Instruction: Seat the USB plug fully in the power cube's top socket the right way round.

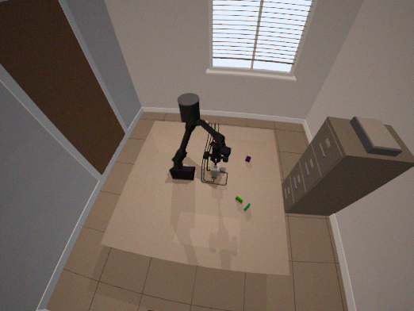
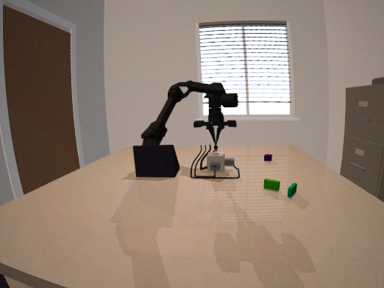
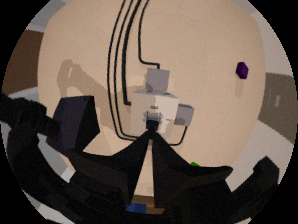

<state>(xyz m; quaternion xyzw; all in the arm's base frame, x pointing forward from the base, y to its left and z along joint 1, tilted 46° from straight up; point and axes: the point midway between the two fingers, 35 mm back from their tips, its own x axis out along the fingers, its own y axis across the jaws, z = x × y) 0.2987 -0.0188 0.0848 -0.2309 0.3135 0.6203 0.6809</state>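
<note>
Mostly hidden between its fingertips, the gripper (image 2: 215, 146) grasps the USB plug (image 3: 153, 117) atop the power cube (image 2: 215, 162).

Black arm (image 2: 173, 106) and black hand (image 2: 215, 146); dark navy-black base block (image 2: 155, 161); pale grey-white power cube (image 2: 215, 162) with a grey side plug (image 2: 229, 162), dark USB plug (image 3: 153, 119) on top, black cables (image 2: 200, 162) looping round it. Light tan glossy surface (image 2: 110, 228) carrying one purple block (image 2: 268, 157) and two bright green blocks (image 2: 271, 184) (image 2: 292, 189). Brown door (image 2: 37, 99) in a white-grey frame, off-white walls, white-slatted window blind (image 2: 244, 66), taupe filing cabinet (image 1: 341, 167), beige-brown floor tiles (image 1: 222, 289).
</note>
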